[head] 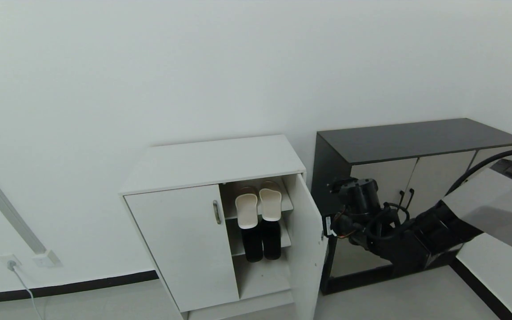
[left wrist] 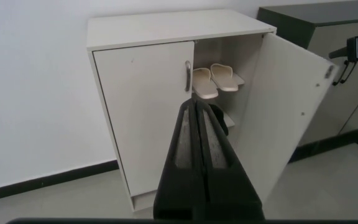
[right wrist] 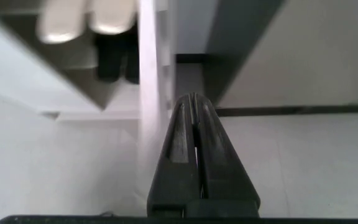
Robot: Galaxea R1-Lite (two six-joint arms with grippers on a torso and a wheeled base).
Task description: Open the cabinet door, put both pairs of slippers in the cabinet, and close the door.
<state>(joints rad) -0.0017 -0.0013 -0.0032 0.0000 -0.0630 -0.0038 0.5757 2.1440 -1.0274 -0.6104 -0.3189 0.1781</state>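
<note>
Slippers shelved, door open.
Your right gripper (head: pixel 328 227), fingers pressed together, sits at the door's (head: pixel 305 240) outer face, perhaps touching; your left gripper (left wrist: pixel 196 107), likewise closed, is farther off. The white slippers (head: pixel 259 206) and black slippers (head: pixel 262 242) lie inside the cabinet (head: pixel 211 162).

Pose check, both sides.
The right arm (head: pixel 398 240) enters at the head frame's right edge and stretches left at mid-height; the right gripper (right wrist: pixel 194 102) has its fingers pressed together, and the left gripper (left wrist: pixel 196 107) likewise.
</note>
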